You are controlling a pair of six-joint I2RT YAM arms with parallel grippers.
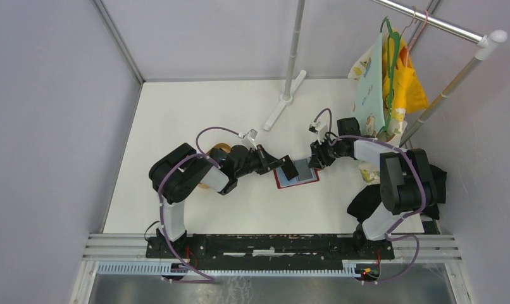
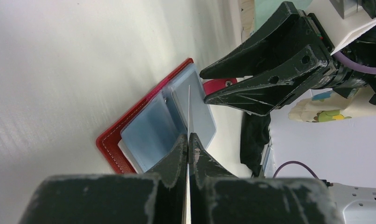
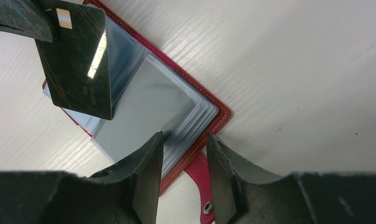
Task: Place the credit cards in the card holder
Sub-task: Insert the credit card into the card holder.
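On the table [image 3: 293, 70], the card holder [image 3: 177, 98] lies under the right gripper [image 3: 184, 140].

Left arm [image 1: 183, 170] extended inward, jaws clamped; right arm [image 1: 401, 176] extended inward, jaws parted.

Two black-and-white jointed arms [image 1: 176, 174], purple cables [image 2: 293, 162], scuffed black gripper fingers [image 3: 146, 177]

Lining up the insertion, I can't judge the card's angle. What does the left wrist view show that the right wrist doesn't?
Left wrist only: the black card edge-on, pinched by the left gripper, with the right gripper open beyond it. Right wrist only: the card's face with its chip, and the right fingers straddling the card holder edge. Both: the red holder lying open.
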